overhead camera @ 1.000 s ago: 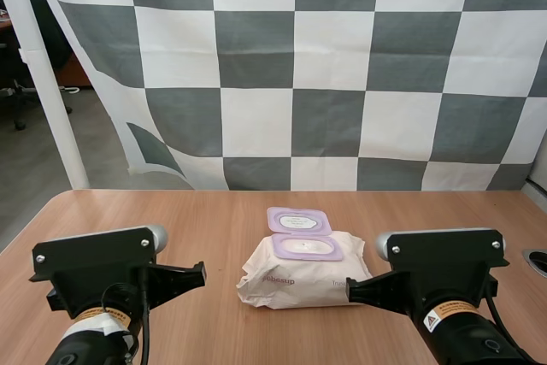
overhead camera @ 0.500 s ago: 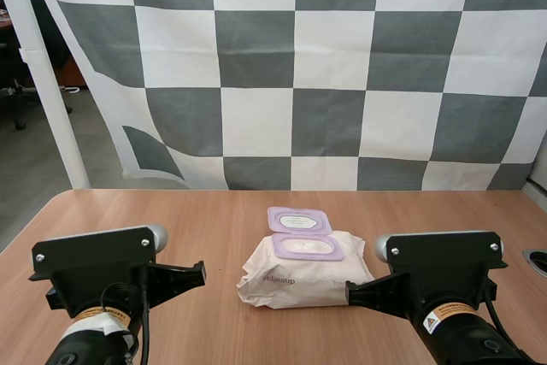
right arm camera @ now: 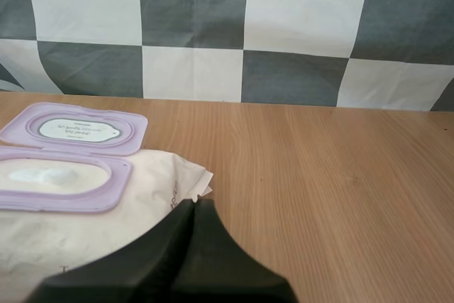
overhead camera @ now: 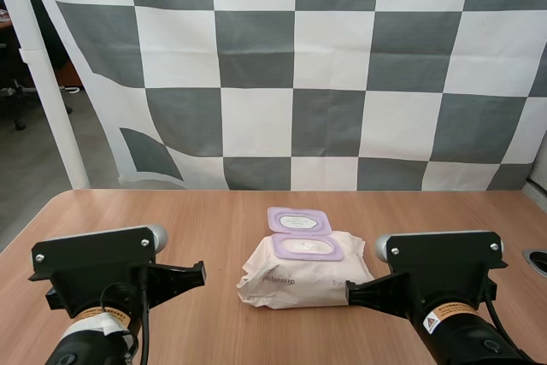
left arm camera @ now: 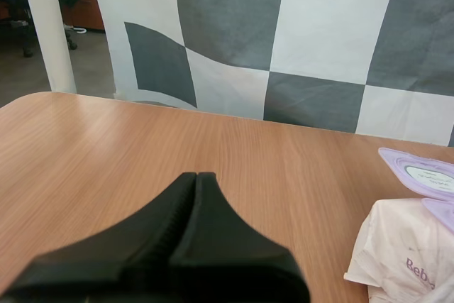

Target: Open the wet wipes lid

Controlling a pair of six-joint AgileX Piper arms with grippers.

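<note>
A pale pack of wet wipes point(overhead camera: 301, 275) lies mid-table between the two arms. Its lilac lid point(overhead camera: 298, 220) is flipped open and lies flat behind the oval opening point(overhead camera: 306, 248), where a white wipe shows. My left gripper point(left arm camera: 196, 179) is shut, one dark wedge over bare wood, with the pack point(left arm camera: 406, 253) off to its side. My right gripper point(right arm camera: 195, 206) is shut too, its tip just over the pack's point(right arm camera: 85, 225) near corner beside the open lid point(right arm camera: 76, 128). Neither gripper holds anything.
The wooden table point(overhead camera: 214, 220) runs bare to the left and right of the pack. A dark round fitting point(overhead camera: 537, 260) sits at the table's right edge.
</note>
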